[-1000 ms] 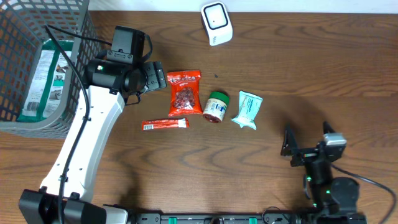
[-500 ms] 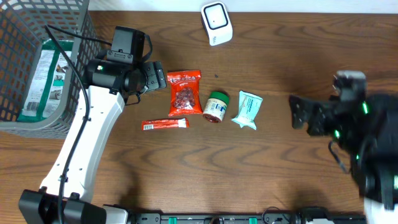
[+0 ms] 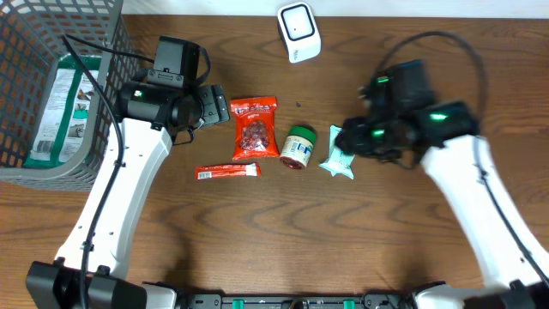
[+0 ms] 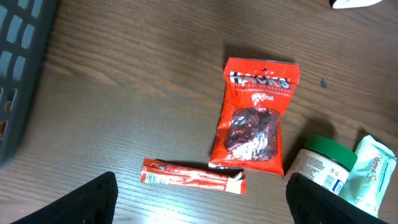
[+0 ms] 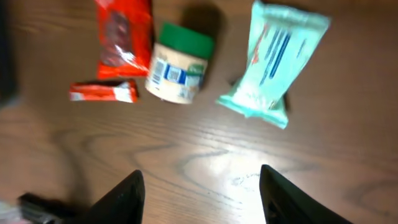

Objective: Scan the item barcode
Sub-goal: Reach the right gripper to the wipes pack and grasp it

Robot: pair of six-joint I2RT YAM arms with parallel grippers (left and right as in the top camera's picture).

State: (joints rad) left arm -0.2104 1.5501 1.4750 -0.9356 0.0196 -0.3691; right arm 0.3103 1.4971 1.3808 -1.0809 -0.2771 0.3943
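Right pincer point(image 5: 200, 180) hovered empty, jaws apart, near the mint wipes pack point(image 5: 273, 62), presumably lining up a grasp to carry it to the scanner point(image 3: 298, 32) at the worktop point(image 3: 257, 240) far edge.

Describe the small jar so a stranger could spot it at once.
On the wooden table, find the middle row of groceries. The jar sits between the red Hacks candy bag and the pale green packet. It alone is round, with a green lid.

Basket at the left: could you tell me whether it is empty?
Not empty: the basket holds a green-and-white packet lying inside.
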